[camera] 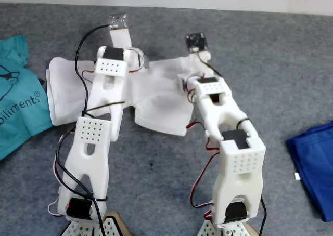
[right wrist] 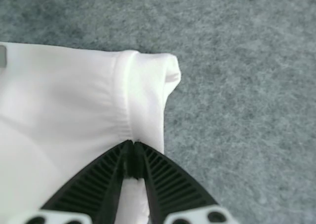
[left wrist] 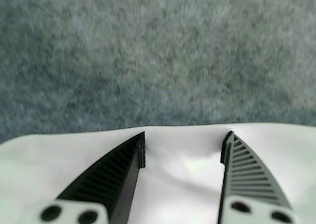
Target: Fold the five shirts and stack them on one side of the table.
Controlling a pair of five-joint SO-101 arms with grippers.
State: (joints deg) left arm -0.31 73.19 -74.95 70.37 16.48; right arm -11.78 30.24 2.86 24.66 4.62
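The right gripper (right wrist: 133, 146) is pinching the white shirt (right wrist: 64, 105); the left gripper (left wrist: 185, 141) is hanging spread-fingered over its edge

1. White shirt (camera: 156, 98): lies crumpled and partly spread in the middle of the grey carpet (camera: 270, 64), toward the far side, with one sleeve out to the left.
2. Teal shirt (camera: 15, 106): has a print, lies at the left edge just beside the white one.
3. Blue shirt (camera: 315, 163): lies at the right edge, well apart.

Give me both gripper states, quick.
Left gripper: open, above the edge of the white shirt.
Right gripper: shut on the white shirt.
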